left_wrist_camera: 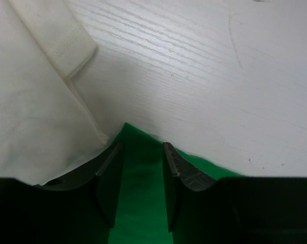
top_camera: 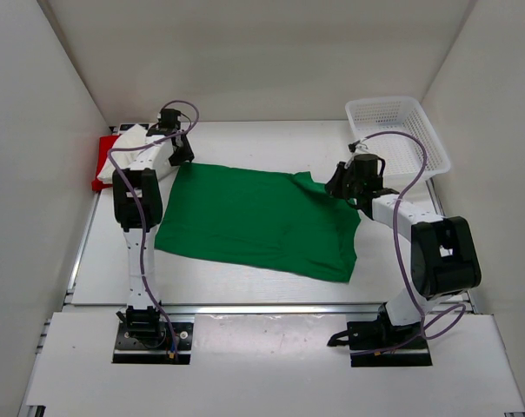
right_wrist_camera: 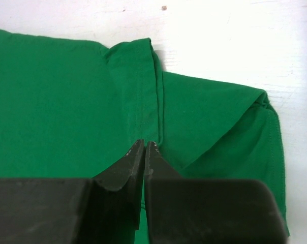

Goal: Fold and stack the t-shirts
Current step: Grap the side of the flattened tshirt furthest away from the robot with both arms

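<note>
I take the green t-shirt (top_camera: 254,221) as my reference. It lies spread out, fairly flat, across the middle of the table (top_camera: 262,143).

The left gripper (left_wrist_camera: 142,148) is down at the shirt's far left corner. Its jaws stand apart with a clear gap, so it holds nothing. Green cloth shows in that gap beneath them, and the tip of the corner pokes out just past the fingertips onto bare table.

The right gripper (right_wrist_camera: 144,143) is at the shirt's far right corner, by the sleeve. Its jaws are closed tip to tip, right over a stitched seam. I cannot tell whether any cloth is caught between them. To the right of the tips the sleeve lies creased, with its hem turned over.

The white t-shirt (left_wrist_camera: 31,101) lies just beyond the green shirt's far left corner, right beside the corner's tip. The red t-shirt (top_camera: 103,161) shows further left of that, partly under the white one. A white mesh basket (top_camera: 388,102) stands beyond the far right corner, apart from the green cloth.
</note>
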{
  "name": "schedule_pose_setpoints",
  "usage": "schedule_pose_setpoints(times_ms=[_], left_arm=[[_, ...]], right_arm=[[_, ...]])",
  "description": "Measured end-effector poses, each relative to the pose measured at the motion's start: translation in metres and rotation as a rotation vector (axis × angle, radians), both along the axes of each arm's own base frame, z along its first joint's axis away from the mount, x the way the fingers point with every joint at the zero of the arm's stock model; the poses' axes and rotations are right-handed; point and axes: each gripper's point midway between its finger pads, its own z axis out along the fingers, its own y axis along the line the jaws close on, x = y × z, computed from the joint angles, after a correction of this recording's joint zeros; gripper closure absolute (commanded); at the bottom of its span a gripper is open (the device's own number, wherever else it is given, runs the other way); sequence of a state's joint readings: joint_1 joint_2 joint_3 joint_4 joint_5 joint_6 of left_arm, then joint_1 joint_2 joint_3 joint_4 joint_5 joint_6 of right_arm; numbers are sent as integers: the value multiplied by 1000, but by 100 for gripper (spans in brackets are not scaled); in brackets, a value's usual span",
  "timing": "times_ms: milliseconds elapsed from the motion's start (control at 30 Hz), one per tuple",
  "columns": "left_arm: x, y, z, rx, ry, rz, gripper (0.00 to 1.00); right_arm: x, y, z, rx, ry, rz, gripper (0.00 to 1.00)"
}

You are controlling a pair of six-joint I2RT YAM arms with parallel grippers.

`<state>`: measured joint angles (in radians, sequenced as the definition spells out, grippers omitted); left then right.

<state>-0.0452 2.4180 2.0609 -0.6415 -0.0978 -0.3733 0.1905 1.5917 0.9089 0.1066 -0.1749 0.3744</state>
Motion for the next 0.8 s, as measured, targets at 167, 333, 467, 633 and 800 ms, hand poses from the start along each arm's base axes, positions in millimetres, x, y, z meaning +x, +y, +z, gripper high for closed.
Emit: schedule_pose_setpoints(times_ms=[167,333,467,633,800], left_arm=[[4,-2,0,-14,-4,8,60],[20,-5,-8,-42,-2,-1,75],[22,-4,-9,-45,1,2,87],[22,-4,-10,-54,1,3,69],[21,-4,-7,-63,-7,11,56]], right_arm=[[-4,1,-4,3,11,7,100],[-7,0,5,11,-9,6,100],[-5,1,14,16,-35,6,100],[-5,0,16,26,-38,4,100],[-5,-1,19,33,-43,2,100]])
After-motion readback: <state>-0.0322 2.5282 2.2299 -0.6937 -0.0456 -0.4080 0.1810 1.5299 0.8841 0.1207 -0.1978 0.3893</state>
